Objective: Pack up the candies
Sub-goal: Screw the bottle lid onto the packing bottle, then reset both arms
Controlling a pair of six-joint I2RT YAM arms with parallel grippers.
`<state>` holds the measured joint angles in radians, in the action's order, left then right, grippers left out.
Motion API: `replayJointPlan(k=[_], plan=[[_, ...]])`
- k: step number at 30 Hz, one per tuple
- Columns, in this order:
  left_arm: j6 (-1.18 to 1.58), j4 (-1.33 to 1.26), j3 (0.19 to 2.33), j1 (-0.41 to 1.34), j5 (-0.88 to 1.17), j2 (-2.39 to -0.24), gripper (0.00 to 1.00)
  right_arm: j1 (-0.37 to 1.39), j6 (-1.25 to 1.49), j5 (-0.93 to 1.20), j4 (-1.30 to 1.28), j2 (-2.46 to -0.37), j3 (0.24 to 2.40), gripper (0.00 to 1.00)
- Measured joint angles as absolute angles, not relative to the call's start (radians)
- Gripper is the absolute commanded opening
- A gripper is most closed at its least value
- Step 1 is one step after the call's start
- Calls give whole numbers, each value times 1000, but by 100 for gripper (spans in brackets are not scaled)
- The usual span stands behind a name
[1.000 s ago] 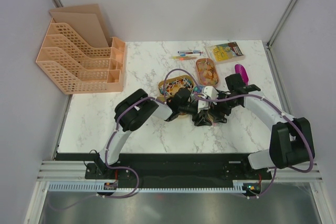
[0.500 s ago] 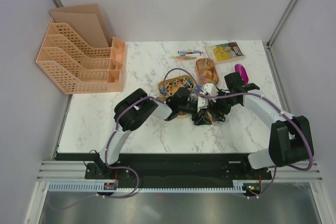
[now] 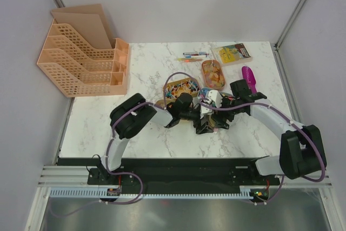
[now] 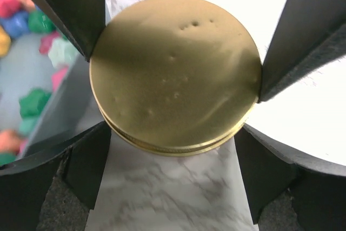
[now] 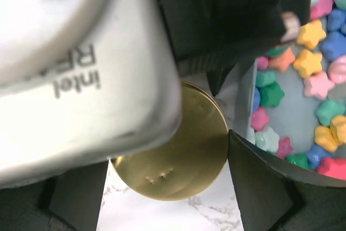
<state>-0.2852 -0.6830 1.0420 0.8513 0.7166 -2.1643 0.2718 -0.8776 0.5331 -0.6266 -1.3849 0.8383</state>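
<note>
A gold round lid is held above the marble table between both grippers; it also shows in the right wrist view. My left gripper has its fingers open around the lid's near sides. My right gripper faces it and spans the lid across its width. In the top view the left gripper and the right gripper meet mid-table and hide the lid. Pastel star candies lie in a grey tray beside the lid, and they also show in the left wrist view.
An oval tray of mixed candies and a tray of orange candies sit behind the grippers. Pens, a yellow packet and a magenta object lie at the back right. A peach file rack stands at the back left.
Both grippers have shifted slightly to the left together. The left arm's elbow has swung left, and the right forearm has moved a little towards the table's front.
</note>
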Motion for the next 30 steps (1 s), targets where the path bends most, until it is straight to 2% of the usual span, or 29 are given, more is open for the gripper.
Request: replayJointPlan(k=[1,2,3,4,15,22,26,30], plan=[[-286,-669,1028,851,708,-2146,100,274,-879,542,-618,-1380,831,70],[-286,-650,1014,851,702,-2128,100,277,-880,550,-611,-1372,825,72],[-286,-631,999,851,696,-2109,100,278,-881,556,-605,-1366,820,78],[-286,-612,986,851,690,-2091,100,280,-884,562,-601,-1362,815,98],[-292,-401,950,850,679,-1971,100,294,-892,567,-624,-1349,828,98],[-277,-187,960,822,673,-1888,100,287,-890,487,-756,-1343,885,98],[-266,12,1005,784,641,-1836,100,264,-825,454,-789,-1306,973,98],[-273,155,1124,748,621,-1797,100,202,-673,393,-719,-1282,1078,98]])
